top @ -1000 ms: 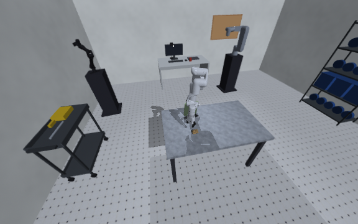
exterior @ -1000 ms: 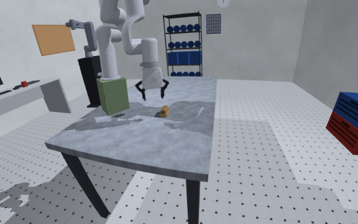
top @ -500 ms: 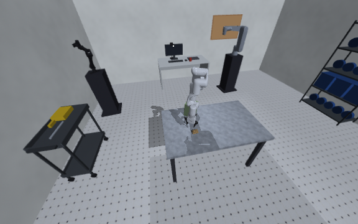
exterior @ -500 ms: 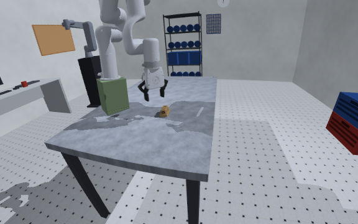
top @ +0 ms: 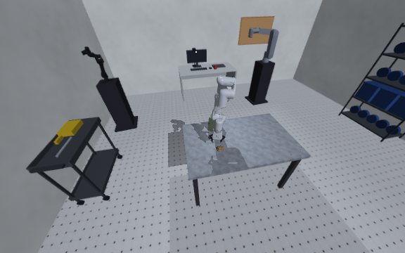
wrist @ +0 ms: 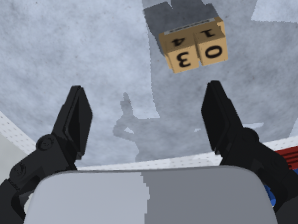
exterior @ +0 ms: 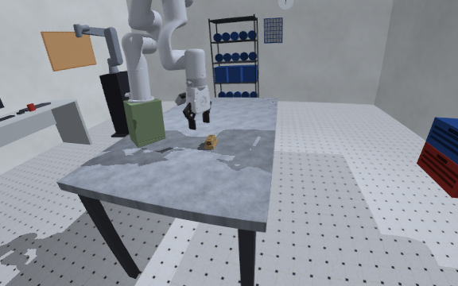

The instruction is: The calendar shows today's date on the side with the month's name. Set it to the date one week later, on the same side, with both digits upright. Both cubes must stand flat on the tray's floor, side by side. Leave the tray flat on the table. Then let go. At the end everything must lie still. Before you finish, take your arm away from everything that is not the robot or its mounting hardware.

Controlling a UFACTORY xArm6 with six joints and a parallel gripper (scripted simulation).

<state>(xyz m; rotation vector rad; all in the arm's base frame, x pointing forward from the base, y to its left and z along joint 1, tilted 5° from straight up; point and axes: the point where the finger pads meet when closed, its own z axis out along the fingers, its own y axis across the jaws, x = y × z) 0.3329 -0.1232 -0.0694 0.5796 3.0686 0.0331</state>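
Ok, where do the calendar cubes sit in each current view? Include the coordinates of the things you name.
Top: cubes [top: 220, 148] [exterior: 211, 141] [wrist: 196, 50] just below the end effector [top: 217, 140] [exterior: 199, 122] [wrist: 146, 97], left half of the table.
Exterior: near centre, right of the green block [exterior: 148, 123].
Wrist: top, right of centre.
Shared landmark: grey table [top: 266, 140] [exterior: 165, 183] [wrist: 40, 55].

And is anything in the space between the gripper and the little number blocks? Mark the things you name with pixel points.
Nothing that I can see: the wrist view shows just shadowed table top [top: 266, 140] [exterior: 165, 179] [wrist: 120, 65] between the open gripper [top: 217, 140] [exterior: 199, 122] [wrist: 146, 97] and the blocks [top: 220, 148] [exterior: 211, 142] [wrist: 195, 56].
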